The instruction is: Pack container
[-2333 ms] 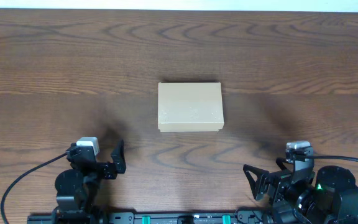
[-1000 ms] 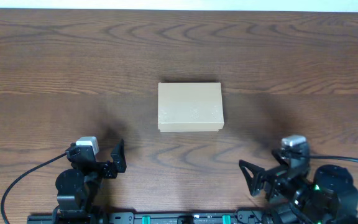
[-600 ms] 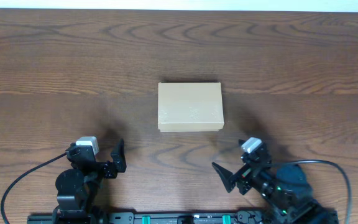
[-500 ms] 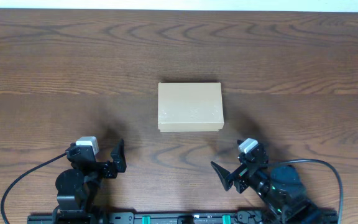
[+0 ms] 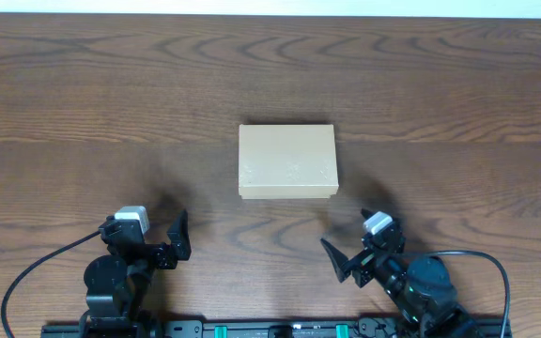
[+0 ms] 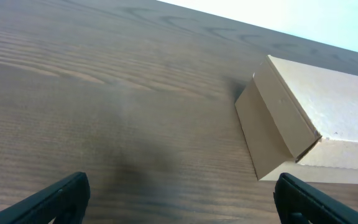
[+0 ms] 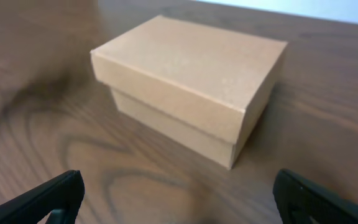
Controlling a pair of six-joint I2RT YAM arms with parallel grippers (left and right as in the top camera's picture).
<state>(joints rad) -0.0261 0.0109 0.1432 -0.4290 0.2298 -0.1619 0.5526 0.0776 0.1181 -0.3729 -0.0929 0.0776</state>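
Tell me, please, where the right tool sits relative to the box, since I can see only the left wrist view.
Observer: The right tool is on the robot's side of the container, slightly to its right, aimed at it, not touching.
Operator: Is it open?
Observer: Yes, its fingers are spread wide and hold nothing.
Operator: Is the container closed on that side?
Observer: In the right wrist view the lid sits flat and closed along both sides shown.
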